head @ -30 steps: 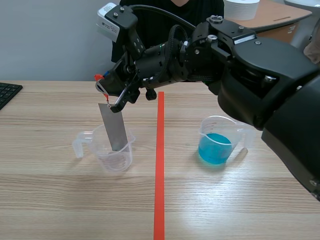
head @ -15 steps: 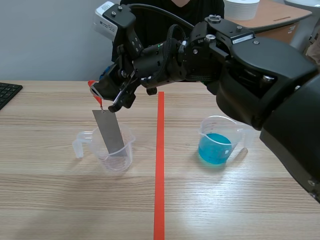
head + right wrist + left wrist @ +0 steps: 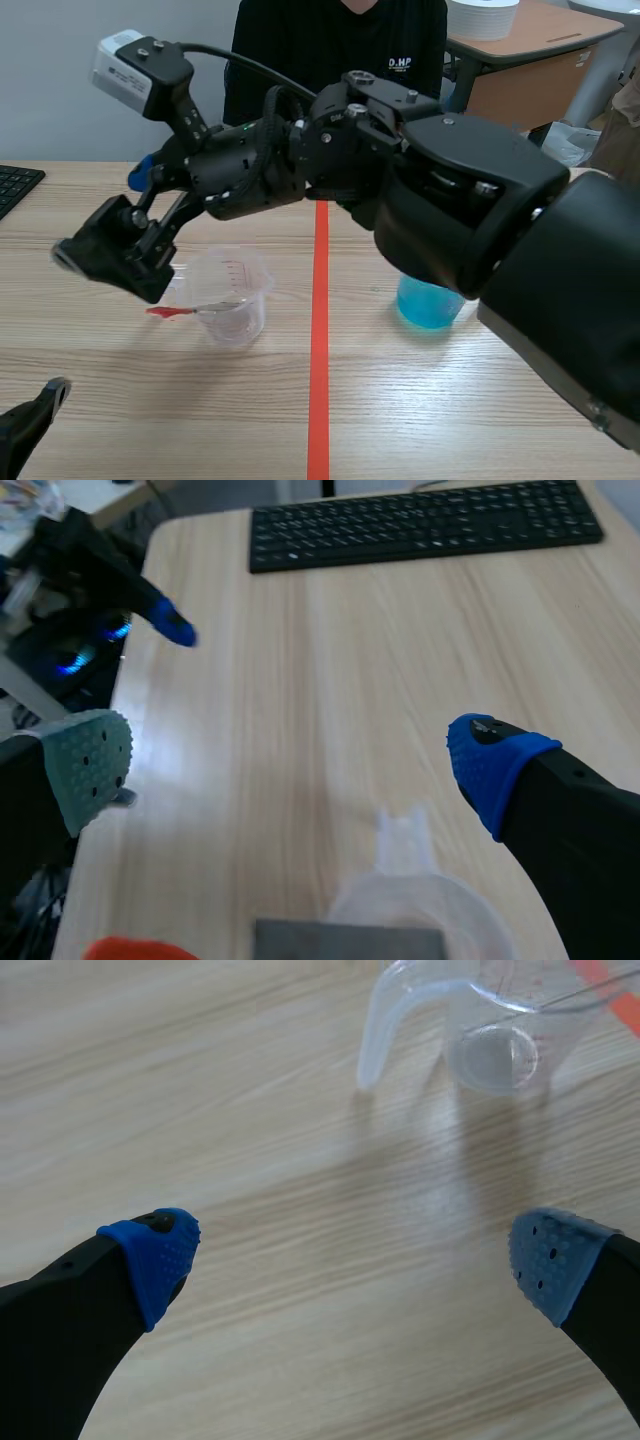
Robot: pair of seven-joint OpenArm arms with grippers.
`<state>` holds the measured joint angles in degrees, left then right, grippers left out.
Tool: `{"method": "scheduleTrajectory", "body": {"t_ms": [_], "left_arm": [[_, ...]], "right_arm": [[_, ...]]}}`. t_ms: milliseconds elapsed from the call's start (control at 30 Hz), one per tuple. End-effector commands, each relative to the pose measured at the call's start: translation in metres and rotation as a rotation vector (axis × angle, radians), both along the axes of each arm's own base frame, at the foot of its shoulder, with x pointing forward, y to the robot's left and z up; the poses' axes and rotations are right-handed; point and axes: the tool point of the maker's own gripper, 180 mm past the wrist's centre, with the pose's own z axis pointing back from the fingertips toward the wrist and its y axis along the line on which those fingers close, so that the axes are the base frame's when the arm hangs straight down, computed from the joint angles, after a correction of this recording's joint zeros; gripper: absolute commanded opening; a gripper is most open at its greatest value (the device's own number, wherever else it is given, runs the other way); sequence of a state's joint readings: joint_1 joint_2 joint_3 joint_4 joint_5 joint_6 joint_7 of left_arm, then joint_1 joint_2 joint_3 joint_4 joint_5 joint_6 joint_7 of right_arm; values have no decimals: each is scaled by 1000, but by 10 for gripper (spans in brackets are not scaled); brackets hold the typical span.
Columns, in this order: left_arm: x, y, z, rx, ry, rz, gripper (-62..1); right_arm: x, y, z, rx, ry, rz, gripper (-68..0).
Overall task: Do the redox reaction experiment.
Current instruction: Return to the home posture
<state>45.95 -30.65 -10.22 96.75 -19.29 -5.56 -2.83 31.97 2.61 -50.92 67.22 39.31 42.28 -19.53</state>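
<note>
Toward the left edge of the tabletop (image 3: 450,400), the empty right gripper (image 3: 290,765) is gaping over the beaker (image 3: 425,908) and metal strip (image 3: 345,942).

The left claw (image 3: 355,1260) hangs over a light wooden tabletop (image 3: 200,1110). Its two thick black fingers are spread wide apart, and nothing is between them. Each finger has a blue dotted pad (image 3: 160,1255) at its tip. Ahead of the claw stands a clear plastic measuring cup (image 3: 490,1050). It has a curved handle on the side nearer the middle, and its grey shadow falls toward the claw. A strip of orange-red tape (image 3: 610,980) runs just past the cup.
</note>
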Motion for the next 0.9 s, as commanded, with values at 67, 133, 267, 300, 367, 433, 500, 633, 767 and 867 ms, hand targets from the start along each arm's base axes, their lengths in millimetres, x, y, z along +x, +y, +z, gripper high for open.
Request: {"method": "scheduleTrajectory", "body": {"t_ms": [67,133,267,300,367,433,500,633,767,867], "left_arm": [[13,-4,12,2,-44,-15,14],[17,-3,14,6,-54,-16,14],[16,-5,14,3,-52,-27,14],[16,-6,13,3,-47,-29,14],[15,-5,11,4,-41,-27,14],[15,-5,11,5,-41,-28,14],[15,-5,11,5,-42,-28,14],[15,-5,12,5,-42,-28,14],[16,-7,15,-6,-52,-51,14],[18,-6,21,-11,-68,-65,14]], "right_arm": [[0,7,25,79,-9,15,4],[3,6,30,88,-19,9,4],[15,-3,36,98,-26,-30,4],[20,-6,36,99,-26,-53,4],[29,-15,35,97,-25,-87,4],[35,-24,31,92,-28,-113,4],[40,-36,26,97,-37,-149,4],[45,-63,17,104,-72,-228,4],[44,-93,14,94,-125,-296,4],[35,-114,15,82,-149,-328,4]]}}
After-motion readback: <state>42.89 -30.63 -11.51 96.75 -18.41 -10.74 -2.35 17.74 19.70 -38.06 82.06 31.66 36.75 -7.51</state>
